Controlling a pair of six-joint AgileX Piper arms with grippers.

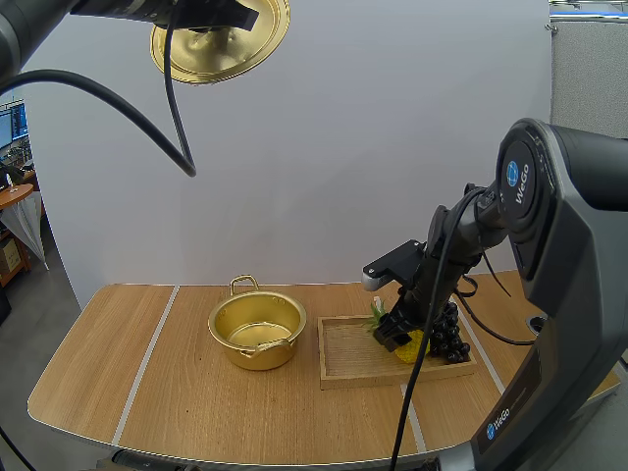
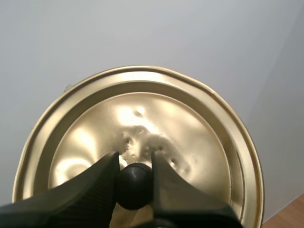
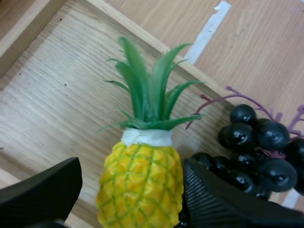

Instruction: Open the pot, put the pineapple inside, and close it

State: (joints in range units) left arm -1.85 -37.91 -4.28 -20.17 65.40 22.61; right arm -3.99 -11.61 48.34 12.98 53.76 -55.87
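Note:
My left gripper (image 1: 210, 18) is raised high at the upper left, shut on the black knob (image 2: 134, 186) of the golden lid (image 1: 221, 44); the lid's dented top (image 2: 142, 118) faces the left wrist view. The golden pot (image 1: 257, 330) stands open and empty near the table's middle. A small yellow pineapple (image 1: 407, 345) with green leaves lies in the wooden tray (image 1: 345, 360). My right gripper (image 1: 397, 334) is down over it, open, its fingers on either side of the pineapple (image 3: 141, 185); one finger (image 3: 42, 192) stands clear of the fruit.
A bunch of dark grapes (image 3: 259, 142) lies right beside the pineapple, at the tray's right end (image 1: 449, 334). The tray sits just right of the pot. White tape lines (image 1: 147, 358) cross the wooden table.

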